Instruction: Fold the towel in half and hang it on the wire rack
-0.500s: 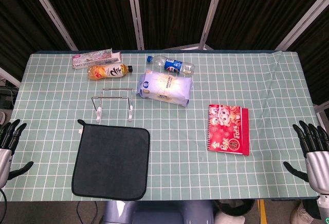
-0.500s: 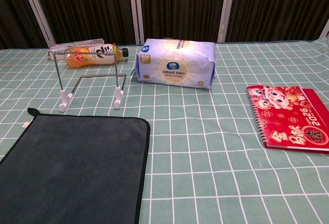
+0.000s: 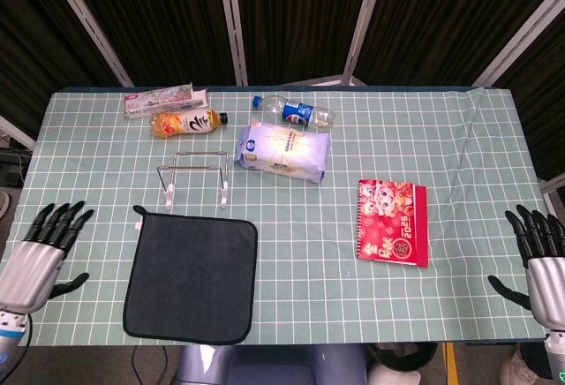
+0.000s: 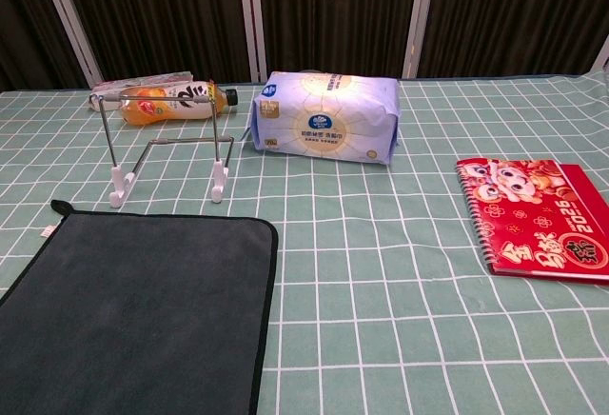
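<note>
towel (image 3: 191, 277): dark grey, black edging, flat & unfolded on surface (image 3: 459, 155) near front-left edge; small loop tab at its far-left corner; nothing touching it.
wire rack (image 3: 195, 175): upright w/ white feet, just behind towel's far edge, apart from it; nothing on it.
left hand (image 3: 40, 255): raised above left edge of surface, left of towel, not touching it; fingers spread & straight, thumb out, holds nothing. Only in head view.
right hand (image 3: 538, 260): at far right edge, well apart from towel; fingers spread, thumb out, holds nothing.
tissue pack (image 4: 326, 118): white/blue soft pack, right of rack; blue round logo at corner, print too small to read.
orange bottle (image 3: 186, 123): lying on side behind rack, black cap to the right, bold black Asian characters on label.
water bottle (image 3: 294, 112): clear, blue cap & blue label, lying behind tissue pack; label text unreadable.
box (image 3: 165, 101): long, pink/white, lying at far-left, behind orange bottle; print unreadable.
calendar (image 4: 536, 216): red, spiral-bound, flat on right half; cartoon figures, gold characters, "2026".
surface cover: green cloth w/ white grid.
</note>
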